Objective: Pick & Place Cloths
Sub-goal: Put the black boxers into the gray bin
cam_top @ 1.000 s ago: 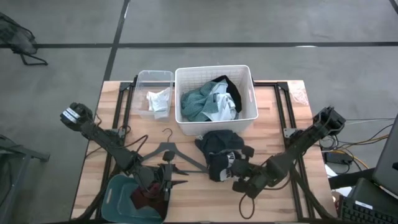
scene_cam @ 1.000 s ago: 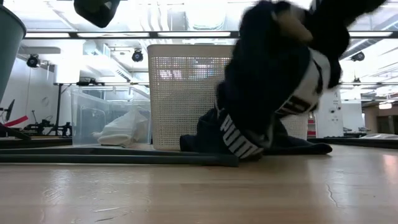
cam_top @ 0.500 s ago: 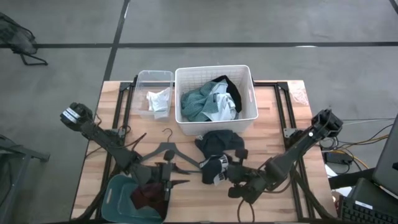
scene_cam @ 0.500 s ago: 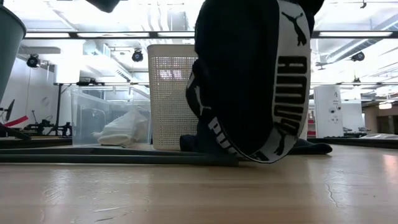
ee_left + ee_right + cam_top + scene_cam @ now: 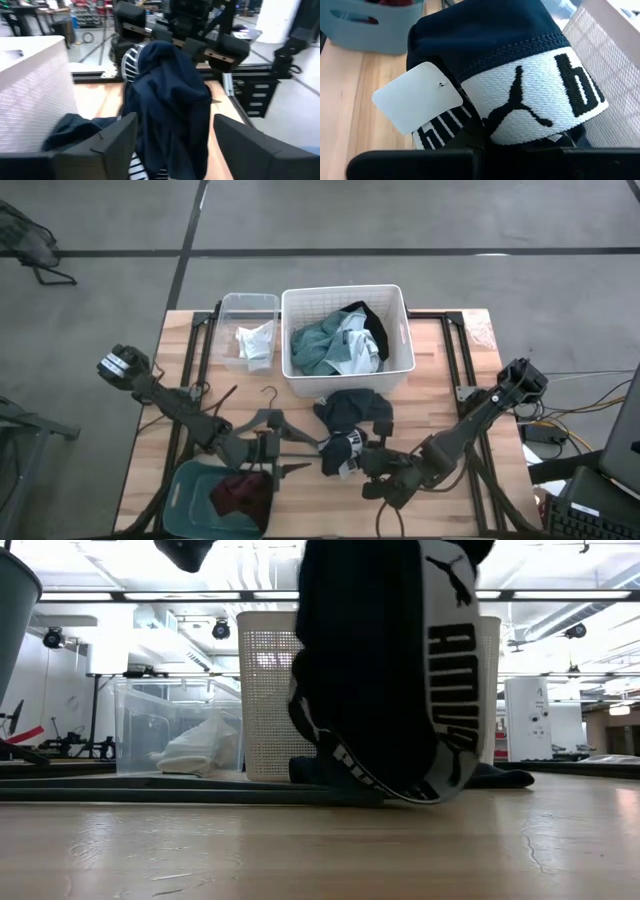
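A black cloth with a white printed band [image 5: 345, 442] hangs from my right gripper [image 5: 360, 460], which is shut on it at the table's middle near side. Another dark cloth [image 5: 352, 408] lies on the table in front of the white basket [image 5: 396, 300]. My left gripper [image 5: 175, 150] is open, level, and faces the hanging cloth [image 5: 170, 105], a finger on either side and apart from it. A maroon cloth [image 5: 240, 495] lies in the teal bin [image 5: 190, 490]. Teal-green and white-grey cloths [image 5: 335, 345] fill the basket. A white cloth [image 5: 255, 342] lies in the clear box. My right gripper pinches the cloth's white printed band [image 5: 520, 120] between its two fingers, which come slanting down from the table's right near side. The gripped end is lifted and hangs below the fingers [image 5: 380, 690], a white tag [image 5: 417, 105] dangling beside it. The other dark cloth rests on the table.
A grey clothes hanger [image 5: 268, 420] lies on the table between my left arm and the basket. The clear box [image 5: 248, 305] stands left of the basket at the far side. Black frame rails run along the table's left and right sides.
My right gripper has gone up and toward the table's left edge with the printed band. That end is lifted, turned and now hangs, while the other dark cloth stays by the basket. My left gripper has stayed in about the same place and opened wider.
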Controlling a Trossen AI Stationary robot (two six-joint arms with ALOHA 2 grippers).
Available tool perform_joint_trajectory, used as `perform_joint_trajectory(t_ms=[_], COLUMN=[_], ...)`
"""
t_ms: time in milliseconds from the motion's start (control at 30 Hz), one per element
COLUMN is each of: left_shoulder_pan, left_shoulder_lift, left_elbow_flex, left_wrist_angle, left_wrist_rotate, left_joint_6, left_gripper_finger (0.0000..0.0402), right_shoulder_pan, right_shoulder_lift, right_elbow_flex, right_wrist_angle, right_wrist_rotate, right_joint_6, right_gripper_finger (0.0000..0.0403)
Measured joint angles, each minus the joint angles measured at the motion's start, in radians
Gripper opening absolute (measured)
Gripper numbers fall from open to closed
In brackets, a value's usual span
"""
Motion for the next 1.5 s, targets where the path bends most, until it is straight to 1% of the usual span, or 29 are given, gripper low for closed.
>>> perform_joint_trajectory(t_ms=[133,267,433,633,767,833,933,1033,1133,1267,1333,1400,1500], left_shoulder_pan=[0.004,0.008,0.017,0.034,0.044,0.047,0.047,0.047,0.047,0.047,0.047,0.045,0.037], left_shoulder_lift=[0.009,0.033,0.085,0.141,0.165,0.174,0.175,0.175,0.172,0.170,0.163,0.148,0.105], left_elbow_flex=[0.000,0.000,0.012,0.048,0.073,0.081,0.084,0.085,0.085,0.085,0.085,0.085,0.085], left_wrist_angle=[0.009,0.038,0.079,0.086,0.085,0.085,0.084,0.084,0.084,0.078,0.074,0.065,0.021], left_wrist_rotate=[0.029,0.031,0.030,0.028,0.029,0.036,0.061,0.065,0.079,0.090,0.123,0.158,0.172], left_joint_6=[-0.009,-0.009,-0.011,-0.011,0.002,0.011,0.010,0.010,0.009,0.009,0.009,0.007,0.002], left_gripper_finger=[0.0295,0.0309,0.0312,0.0312,0.0311,0.0304,0.0278,0.0231,0.0167,0.0070,0.0027,0.0018,0.0029], right_shoulder_pan=[-0.010,-0.024,-0.053,-0.086,-0.097,-0.098,-0.098,-0.093,-0.093,-0.091,-0.088,-0.084,-0.072], right_shoulder_lift=[0.006,0.005,0.005,0.005,0.014,0.015,0.015,0.015,0.015,0.015,0.015,0.015,0.015], right_elbow_flex=[-0.001,-0.001,-0.001,-0.001,-0.001,-0.001,-0.001,-0.001,-0.001,-0.001,-0.001,-0.001,-0.001], right_wrist_angle=[0.094,0.212,0.317,0.326,0.354,0.356,0.355,0.355,0.354,0.350,0.350,0.347,0.325], right_wrist_rotate=[0.000,-0.005,-0.006,-0.010,-0.048,-0.073,-0.101,-0.109,-0.113,-0.119,-0.138,-0.148,-0.159], right_joint_6=[-0.090,-0.183,-0.261,-0.279,-0.289,-0.291,-0.287,-0.292,-0.293,-0.293,-0.292,-0.288,-0.273], right_gripper_finger=[0.0023,0.0023,0.0023,0.0023,0.0023,0.0025,0.0036,0.0050,0.0056,0.0065,0.0073,0.0084,0.0103])
